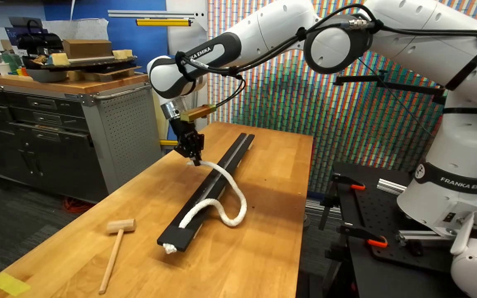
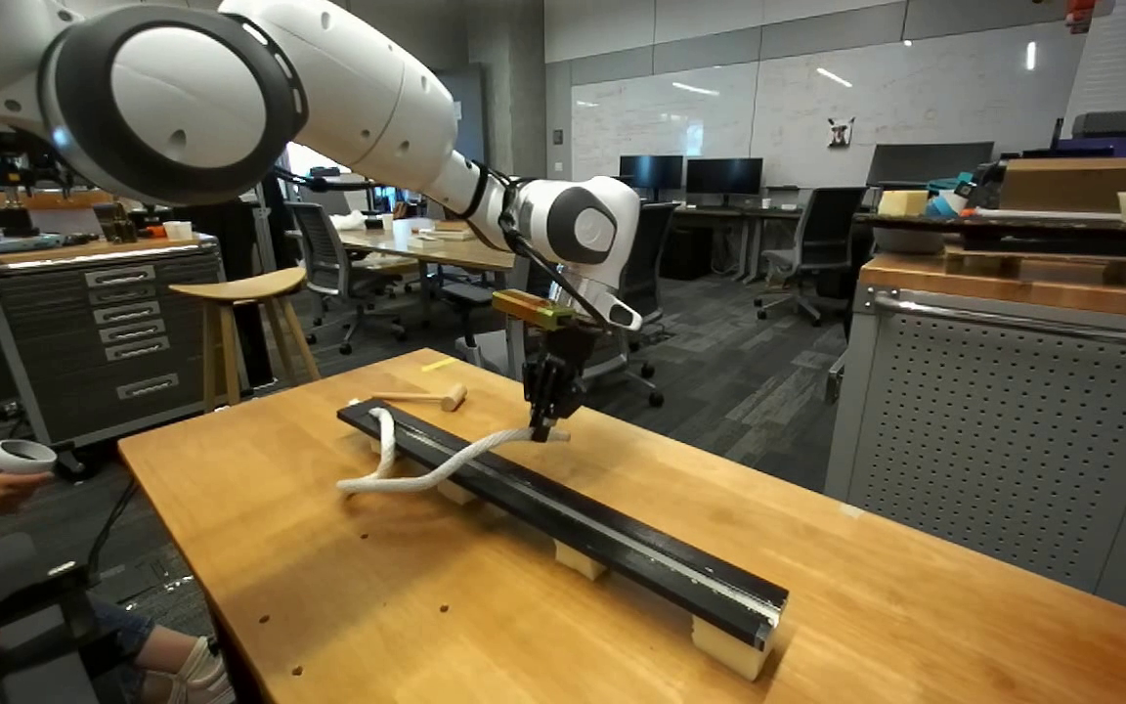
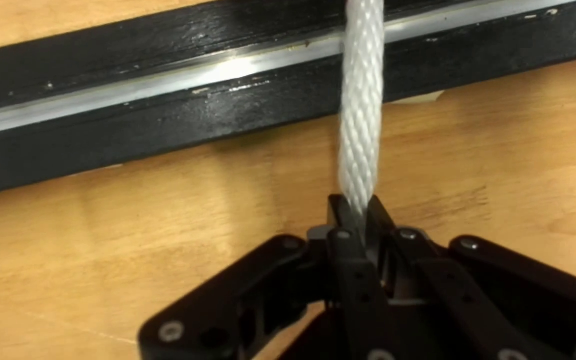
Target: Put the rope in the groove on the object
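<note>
The black bar [image 1: 179, 237] lies lengthwise on the table, also in an exterior view [image 2: 612, 550]. Its groove [image 3: 133, 90] is a shiny channel along the upper face. The white rope [image 1: 243, 203] enters the bar near one end, and a frayed tip shows at that end face. From there the rope loops off one side of the bar and crosses back over it, as an exterior view also shows [image 2: 465, 456]. My gripper [image 3: 360, 215] is shut on the rope [image 3: 362, 95], on the bar's mallet side, above the table. A short free tail extends past the fingers. The crossing stretch lies across the groove, not along it.
A wooden mallet [image 1: 118, 236] lies on the wooden table [image 1: 275, 194] beside the bar. Pale blocks [image 2: 578, 559] prop the bar up. Yellow tape [image 1: 10, 283] marks a table corner. A grey cabinet [image 1: 124, 132] stands past the table. A person's hand holds a controller [image 2: 21, 457].
</note>
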Robot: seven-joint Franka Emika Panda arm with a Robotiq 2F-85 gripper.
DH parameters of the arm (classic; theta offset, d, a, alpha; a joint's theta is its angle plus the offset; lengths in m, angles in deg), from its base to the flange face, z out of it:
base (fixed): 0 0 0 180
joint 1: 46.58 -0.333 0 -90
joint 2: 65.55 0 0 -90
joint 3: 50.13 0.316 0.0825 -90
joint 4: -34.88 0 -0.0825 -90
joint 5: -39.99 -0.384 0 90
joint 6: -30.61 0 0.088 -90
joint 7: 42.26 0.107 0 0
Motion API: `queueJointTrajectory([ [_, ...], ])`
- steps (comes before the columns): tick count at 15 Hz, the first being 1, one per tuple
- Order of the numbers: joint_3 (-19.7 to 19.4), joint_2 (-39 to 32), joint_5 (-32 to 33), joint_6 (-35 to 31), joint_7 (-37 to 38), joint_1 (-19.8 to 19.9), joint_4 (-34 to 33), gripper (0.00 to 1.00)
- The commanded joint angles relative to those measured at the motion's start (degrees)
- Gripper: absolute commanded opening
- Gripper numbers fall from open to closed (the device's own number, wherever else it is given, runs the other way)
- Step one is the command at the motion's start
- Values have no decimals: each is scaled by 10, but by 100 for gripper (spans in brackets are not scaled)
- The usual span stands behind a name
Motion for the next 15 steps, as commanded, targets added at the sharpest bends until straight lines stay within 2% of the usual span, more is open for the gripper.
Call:
queueJointTrajectory([
  [1, -9, 24, -6, 7, 45, 3, -14, 3],
  [3, -18, 48, -4, -2, 79, 5, -1, 3],
  [7, -42, 123, -9, -34, 142, 19, 76, 3],
  [15, -72, 267, -50, -129, 243, 73, 280, 3],
])
